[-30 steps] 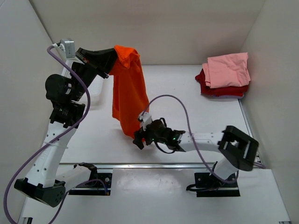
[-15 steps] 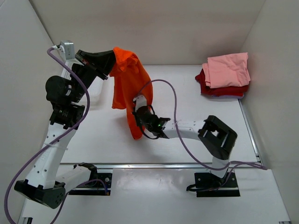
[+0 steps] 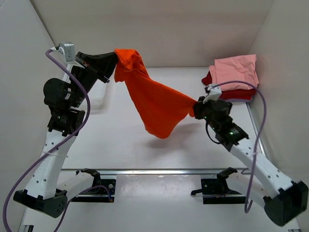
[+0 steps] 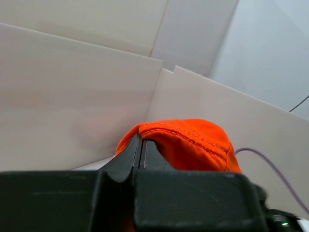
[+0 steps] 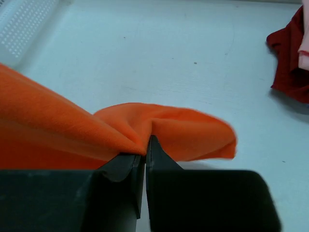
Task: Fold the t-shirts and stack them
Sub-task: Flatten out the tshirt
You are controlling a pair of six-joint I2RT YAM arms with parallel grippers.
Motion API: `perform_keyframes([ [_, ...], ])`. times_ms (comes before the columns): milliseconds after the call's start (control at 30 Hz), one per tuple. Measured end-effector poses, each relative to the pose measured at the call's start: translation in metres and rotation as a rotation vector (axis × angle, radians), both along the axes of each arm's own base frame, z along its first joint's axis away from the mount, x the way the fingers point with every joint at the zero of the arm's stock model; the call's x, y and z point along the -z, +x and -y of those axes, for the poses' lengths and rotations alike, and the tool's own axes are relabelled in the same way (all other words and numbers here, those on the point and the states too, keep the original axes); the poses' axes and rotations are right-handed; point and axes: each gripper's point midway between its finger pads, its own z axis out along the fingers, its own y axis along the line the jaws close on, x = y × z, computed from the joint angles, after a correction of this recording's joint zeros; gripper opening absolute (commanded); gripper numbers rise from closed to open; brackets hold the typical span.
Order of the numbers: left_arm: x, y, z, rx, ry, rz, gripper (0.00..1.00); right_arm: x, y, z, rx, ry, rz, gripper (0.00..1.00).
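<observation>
A bright orange t-shirt (image 3: 157, 104) hangs stretched in the air between both arms. High at the back left, my left gripper (image 3: 115, 66) is shut on its top edge; the left wrist view shows orange cloth (image 4: 190, 142) bunched over the closed jaws of the left gripper (image 4: 141, 145). My right gripper (image 3: 195, 109) is shut on a lower corner at mid right, and the orange cloth (image 5: 159, 123) is pinched in that gripper (image 5: 146, 145). A folded light pink t-shirt (image 3: 235, 71) lies on a dark red t-shirt (image 3: 227, 93) at the back right.
A white mesh basket (image 3: 99, 94) stands at the left behind my left arm, its corner in the right wrist view too (image 5: 24, 24). White walls enclose the table on three sides. The dark red t-shirt (image 5: 289, 63) lies close to the right of my right gripper.
My right gripper shut on the orange t-shirt's lower part and swung it right and up, spreading the hanging cloth. The left gripper stayed high with its hold.
</observation>
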Motion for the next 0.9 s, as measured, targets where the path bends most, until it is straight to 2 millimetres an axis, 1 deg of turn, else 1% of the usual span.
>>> perform_keyframes([
  [100, 0.004, -0.007, -0.004, -0.02, 0.019, -0.013, 0.0, -0.024, -0.022, 0.029, -0.015, -0.013, 0.033, 0.0],
  [167, 0.007, -0.016, -0.007, -0.031, 0.024, -0.016, 0.0, -0.036, -0.03, 0.053, 0.012, -0.018, 0.042, 0.0],
  [200, 0.012, -0.022, -0.011, -0.036, 0.02, -0.019, 0.0, -0.041, -0.031, 0.065, 0.026, -0.018, 0.044, 0.0],
  [267, 0.031, -0.032, -0.014, -0.038, 0.023, -0.045, 0.0, -0.045, -0.031, 0.096, 0.08, -0.022, 0.031, 0.0],
  [333, 0.054, -0.033, -0.018, -0.047, 0.019, -0.082, 0.0, -0.045, -0.03, 0.121, 0.123, -0.019, 0.018, 0.0],
  [367, 0.07, -0.028, -0.019, -0.056, 0.017, -0.118, 0.02, -0.041, -0.028, 0.131, 0.142, -0.02, 0.002, 0.0],
  [400, 0.086, -0.021, -0.019, -0.067, 0.016, -0.162, 0.14, -0.035, -0.025, 0.138, 0.152, -0.022, -0.024, 0.0],
  [433, 0.109, -0.007, -0.019, -0.085, 0.015, -0.232, 0.36, -0.026, -0.021, 0.139, 0.147, -0.026, -0.067, 0.0],
  [467, 0.127, 0.006, -0.021, -0.107, 0.019, -0.289, 0.42, -0.02, -0.018, 0.138, 0.137, -0.032, -0.094, 0.0],
  [500, 0.148, 0.02, -0.023, -0.128, 0.009, -0.357, 0.45, -0.005, -0.013, 0.136, 0.127, -0.043, -0.161, 0.0],
  [533, 0.173, 0.035, -0.028, -0.16, 0.002, -0.429, 0.49, 0.002, -0.008, 0.132, 0.114, -0.053, -0.203, 0.02],
  [567, 0.197, 0.045, -0.033, -0.189, -0.004, -0.5, 0.5, 0.011, -0.003, 0.129, 0.107, -0.065, -0.246, 0.07],
  [600, 0.222, 0.054, -0.038, -0.223, -0.013, -0.571, 0.55, 0.028, 0.005, 0.125, 0.095, -0.078, -0.31, 0.27],
  [633, 0.248, 0.06, -0.045, -0.262, -0.016, -0.644, 0.55, 0.037, 0.007, 0.122, 0.092, -0.078, -0.344, 0.31],
  [700, 0.283, 0.063, -0.053, -0.312, -0.017, -0.751, 0.56, 0.057, 0.005, 0.12, 0.084, -0.075, -0.421, 0.38],
  [767, 0.299, 0.062, -0.057, -0.336, -0.023, -0.8, 0.56, 0.063, 0.003, 0.125, 0.105, -0.061, -0.443, 0.4],
  [867, 0.311, 0.059, -0.057, -0.342, -0.031, -0.822, 0.58, 0.062, 0.001, 0.131, 0.134, -0.055, -0.44, 0.42],
  [900, 0.318, 0.057, -0.055, -0.336, -0.027, -0.834, 0.58, 0.063, 0.0, 0.128, 0.135, -0.06, -0.441, 0.43],
])
